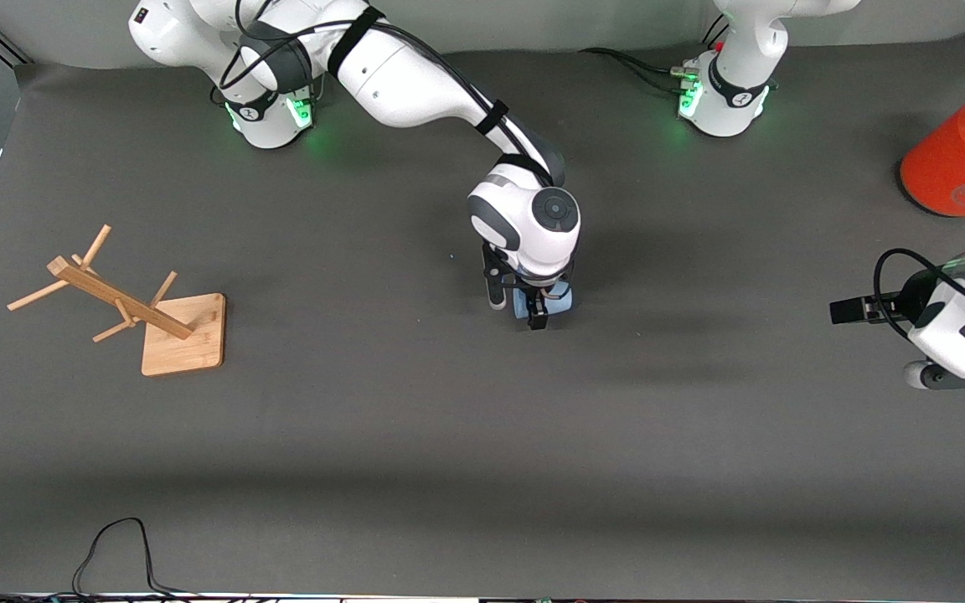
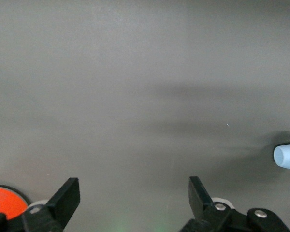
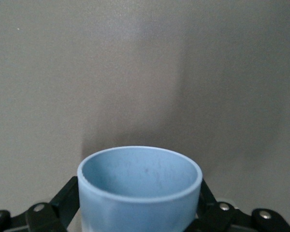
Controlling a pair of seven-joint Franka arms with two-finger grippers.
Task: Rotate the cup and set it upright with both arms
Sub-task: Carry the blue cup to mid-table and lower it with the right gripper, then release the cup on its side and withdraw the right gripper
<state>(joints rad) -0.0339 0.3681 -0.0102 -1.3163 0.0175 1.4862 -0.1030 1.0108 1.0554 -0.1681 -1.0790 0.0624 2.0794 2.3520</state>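
Two things are partly lost to sight. The cup (image 1: pixel 556 301) is mostly covered by the right arm's wrist in the front view, with only a pale-blue sliver showing. The orange cylinder (image 1: pixel 947 163), at two o'clock on the table (image 1: pixel 449 461), is cut by the frame edge and by the left arm. In the left wrist view the cup is also clipped at the picture's edge.

The cup lies on its side on the table near its middle, between the fingers (image 3: pixel 67 195) of the right gripper (image 1: pixel 518 308). The jaws are spread wide, one at each side of the cup and close against its wall. Whether they press on it cannot be made out.

The left gripper (image 2: pixel 134 187) waits at three o'clock, high over bare table. Its jaws are wide apart with nothing between them.

The cup is matte, smooth plastic, round and thick-rimmed, with faint scuffs inside. The table cover is dark grey and cloth-like. A wooden rack (image 1: pixel 185 335) stands at nine o'clock, made of a square base, a slanted stem and thin pegs. A black cable (image 1: pixel 114 540) loops at seven o'clock.
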